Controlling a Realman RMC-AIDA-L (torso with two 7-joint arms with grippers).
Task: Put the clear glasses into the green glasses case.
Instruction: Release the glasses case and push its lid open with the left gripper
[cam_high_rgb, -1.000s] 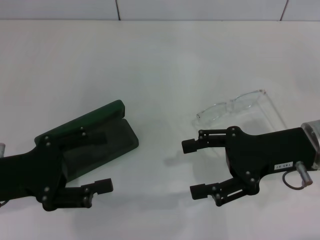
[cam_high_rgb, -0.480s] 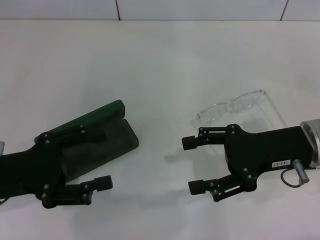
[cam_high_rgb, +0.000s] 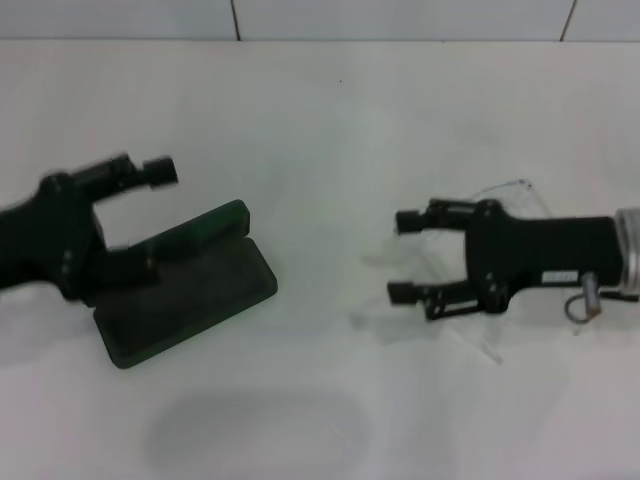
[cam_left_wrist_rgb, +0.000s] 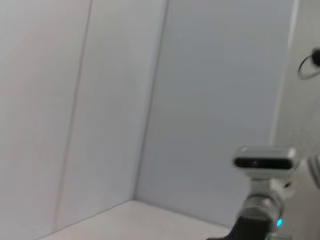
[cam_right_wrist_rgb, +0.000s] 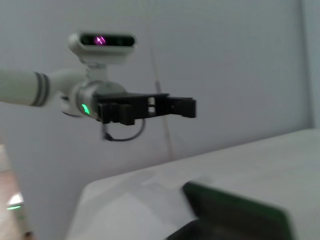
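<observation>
The green glasses case (cam_high_rgb: 195, 295) lies open at the table's left, its lid (cam_high_rgb: 195, 232) raised at the far side; it also shows in the right wrist view (cam_right_wrist_rgb: 235, 210). My left gripper (cam_high_rgb: 143, 220) hovers open over the case's left end, one finger (cam_high_rgb: 156, 172) beyond the lid. It appears from the side in the right wrist view (cam_right_wrist_rgb: 181, 106). The clear glasses (cam_high_rgb: 512, 186) lie at the right, mostly hidden behind my right gripper (cam_high_rgb: 402, 256), which is open with nothing between its fingers. A thin clear arm (cam_high_rgb: 478, 343) pokes out on the near side.
The white table (cam_high_rgb: 320, 120) ends at a pale tiled wall at the back. The left wrist view shows only walls, a strip of the table and the right arm with its wrist camera (cam_left_wrist_rgb: 263, 162).
My left gripper has swung from the case's near side to its far left end. The right gripper has moved away from me, over the glasses. The case and glasses stay put.
</observation>
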